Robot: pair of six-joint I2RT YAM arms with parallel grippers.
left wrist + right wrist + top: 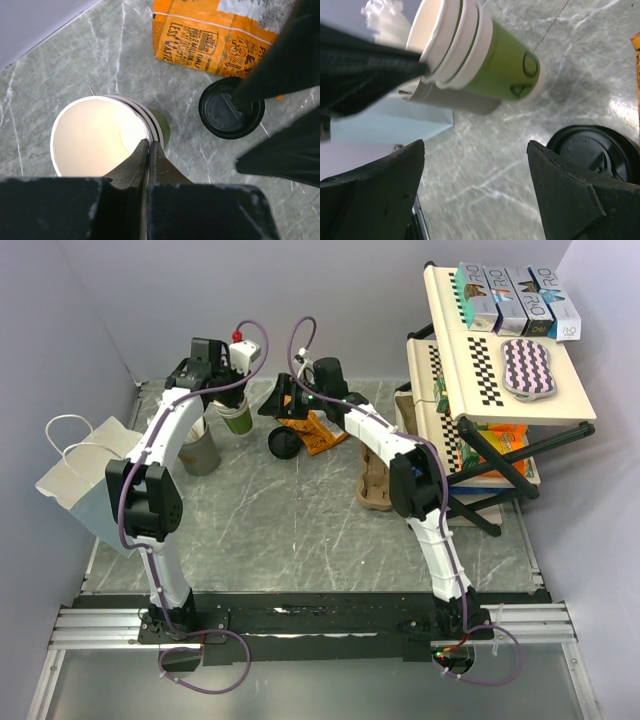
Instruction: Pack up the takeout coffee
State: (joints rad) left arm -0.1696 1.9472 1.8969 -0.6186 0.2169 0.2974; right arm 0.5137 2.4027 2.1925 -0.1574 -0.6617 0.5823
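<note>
On the tabletop (300,530) a loose black lid lies flat beside my parted right jaws, left jaws clamped on the rim of the lidless cup (90,135); grasping step, I judge, so next close squarely around the cup.

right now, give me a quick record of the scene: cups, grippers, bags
left gripper: shut on the lidless cup's rim
lidless cup: white over green, empty inside
right gripper: open, nothing between its fingers
black lid: loose, flat on the table, next to the orange bag
orange bag: behind the lid
paper bag: table's left edge
</note>
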